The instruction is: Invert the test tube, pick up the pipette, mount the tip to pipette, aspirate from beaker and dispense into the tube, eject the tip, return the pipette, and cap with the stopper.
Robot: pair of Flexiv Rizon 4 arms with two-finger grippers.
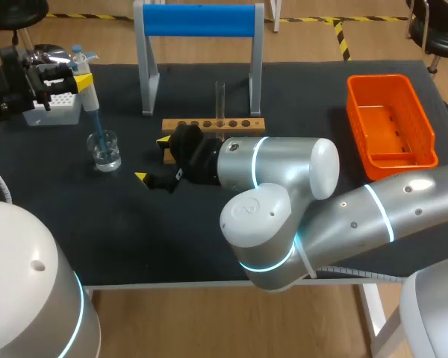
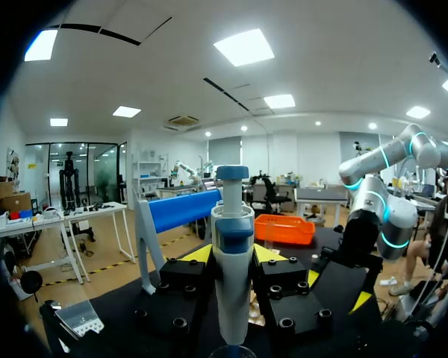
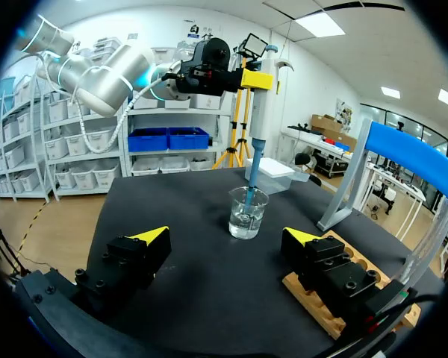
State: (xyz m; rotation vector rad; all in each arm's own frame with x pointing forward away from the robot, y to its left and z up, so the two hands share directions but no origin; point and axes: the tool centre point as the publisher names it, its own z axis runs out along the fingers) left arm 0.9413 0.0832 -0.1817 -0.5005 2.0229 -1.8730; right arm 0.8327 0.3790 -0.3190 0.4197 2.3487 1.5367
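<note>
left gripper [image 1: 81,80] pinching pipette [image 1: 92,104], upright, tip apparently dipped in beaker [image 1: 105,151]. test tube [image 1: 219,101] stands right of beaker; right gripper [image 1: 154,158] between them, fingers spread.

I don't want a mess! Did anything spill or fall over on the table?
Nothing stands out. The beaker stands upright with the tip of the pipette dipped in its water, and no puddle shows on the dark mat around it. The test tube stands straight in the wooden rack.
</note>
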